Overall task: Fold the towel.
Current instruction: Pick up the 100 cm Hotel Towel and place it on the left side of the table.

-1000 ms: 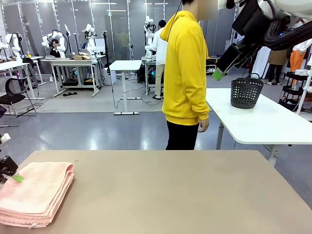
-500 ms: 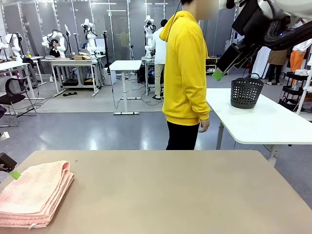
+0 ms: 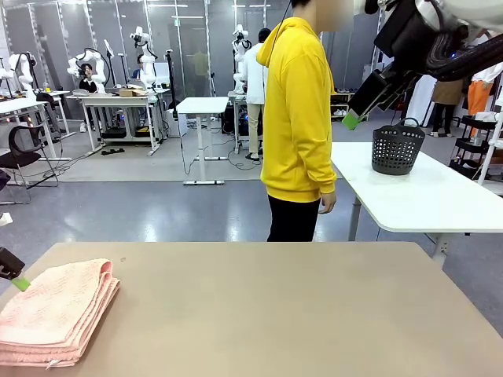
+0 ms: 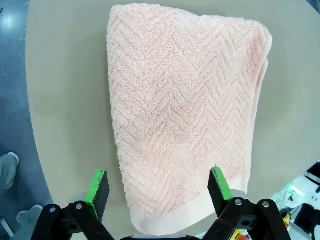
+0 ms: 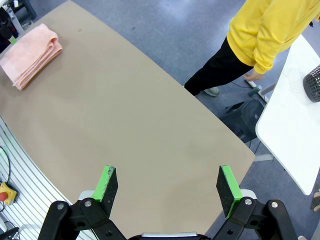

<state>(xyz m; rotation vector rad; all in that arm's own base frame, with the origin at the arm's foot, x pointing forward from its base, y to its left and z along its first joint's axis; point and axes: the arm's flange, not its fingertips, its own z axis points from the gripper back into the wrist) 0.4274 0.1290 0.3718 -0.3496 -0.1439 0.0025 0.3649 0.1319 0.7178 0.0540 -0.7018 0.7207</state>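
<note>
The salmon-pink towel (image 3: 55, 312) lies folded in a thick stack at the near left corner of the tan table (image 3: 275, 314). In the left wrist view the towel (image 4: 185, 115) shows its zigzag weave and a plain hem band at the bottom. My left gripper (image 4: 157, 187) hovers above it, open, with nothing between the green pads; one green pad tip (image 3: 21, 283) shows at the left edge of the front view. My right gripper (image 5: 167, 184) is raised high over the table, open and holding nothing; its finger (image 3: 351, 119) shows at the upper right. The towel (image 5: 31, 53) lies far off in the right wrist view.
A person in a yellow hoodie (image 3: 299, 118) stands beyond the table's far edge, side-on. A dark grey basket (image 3: 398, 147) sits on a white table (image 3: 416, 196) behind to the right.
My left gripper has shifted slightly over the towel toward the left edge of the front view. The towel lies still and the right arm has not moved.
</note>
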